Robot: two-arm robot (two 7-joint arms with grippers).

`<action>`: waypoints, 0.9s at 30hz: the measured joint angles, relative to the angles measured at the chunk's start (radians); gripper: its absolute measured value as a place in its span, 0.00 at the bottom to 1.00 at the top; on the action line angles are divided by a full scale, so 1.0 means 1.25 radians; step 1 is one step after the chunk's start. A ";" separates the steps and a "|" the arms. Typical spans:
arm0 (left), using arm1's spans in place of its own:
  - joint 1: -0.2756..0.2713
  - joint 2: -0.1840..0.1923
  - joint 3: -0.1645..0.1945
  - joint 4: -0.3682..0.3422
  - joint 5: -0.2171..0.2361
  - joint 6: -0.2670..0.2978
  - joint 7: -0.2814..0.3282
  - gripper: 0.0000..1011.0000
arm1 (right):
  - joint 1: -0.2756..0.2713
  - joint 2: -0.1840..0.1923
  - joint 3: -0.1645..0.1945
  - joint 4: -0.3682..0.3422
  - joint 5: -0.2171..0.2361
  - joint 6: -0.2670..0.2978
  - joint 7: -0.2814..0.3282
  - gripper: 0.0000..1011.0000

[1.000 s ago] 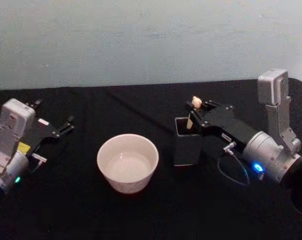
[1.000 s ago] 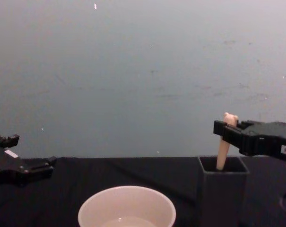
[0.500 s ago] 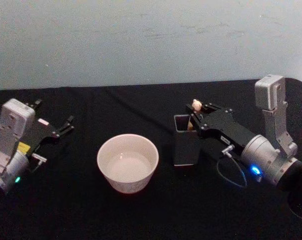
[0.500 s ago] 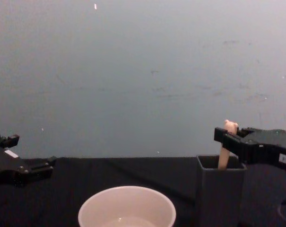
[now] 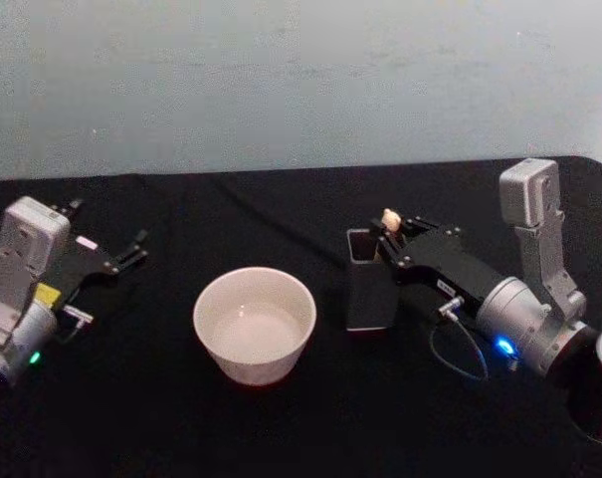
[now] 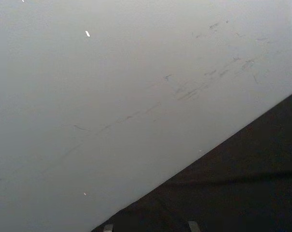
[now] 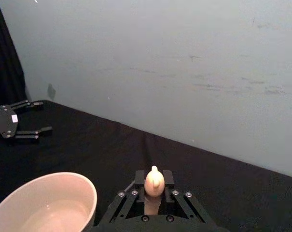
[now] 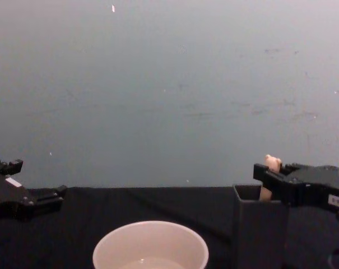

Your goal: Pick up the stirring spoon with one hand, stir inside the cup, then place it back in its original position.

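Spoon point(image 5: 389, 221) stands upright in the holder point(image 5: 370, 281), bear head up, right gripper point(image 5: 388, 237) clamped on its handle; left gripper point(image 5: 131, 251) open

No text, brand, number or sign could be read. A small white label on the black left gripper point(image 8: 23, 199) and another on the black right gripper point(image 8: 270, 175), a yellow sticker on the grey left arm point(image 5: 46, 295) carried marks too small to make out.
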 joint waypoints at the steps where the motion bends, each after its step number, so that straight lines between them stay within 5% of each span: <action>1: 0.000 0.000 0.000 0.000 0.000 0.000 0.000 0.99 | 0.000 0.000 0.000 0.000 -0.001 0.000 0.000 0.21; 17: 0.000 0.000 0.000 0.000 0.000 0.000 0.000 0.99 | 0.000 0.001 0.000 -0.001 0.001 -0.001 0.000 0.22; 27: 0.000 0.000 0.000 0.000 0.000 0.000 0.000 0.99 | 0.001 0.002 0.000 -0.002 0.002 -0.002 0.000 0.55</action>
